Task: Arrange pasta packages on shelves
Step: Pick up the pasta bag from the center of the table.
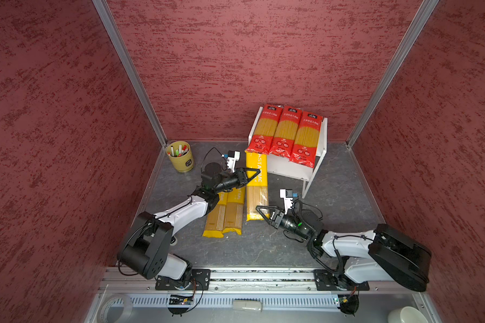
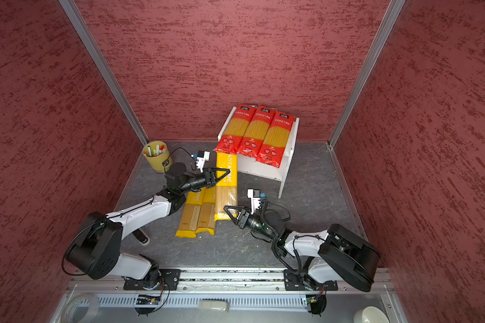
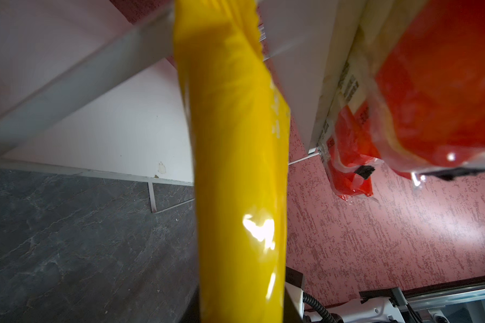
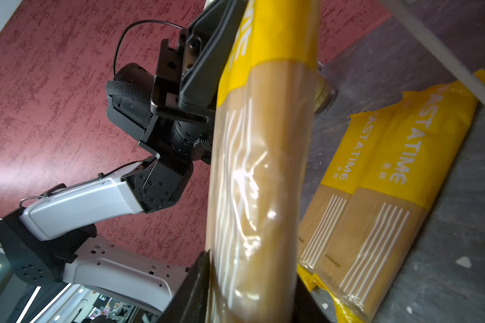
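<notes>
Two yellow bags (image 4: 420,145) lying flat: white lettering, "ASTATIME" legible on each, first letter hidden. Third yellow bag (image 1: 256,201): "ASTA" and "ME" legible. Red bags (image 1: 287,134): white Chinese characters, too small to read.

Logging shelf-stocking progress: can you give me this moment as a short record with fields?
rack: small white two-tier rack
top board: three red clear-middled spaghetti bags, side by side
carried: yellow PASTATIME spaghetti bag, far end under red bags' ends
left claw: shut on it
right claw: around near end, grip unclear
floor: two yellow spaghetti bags
</notes>
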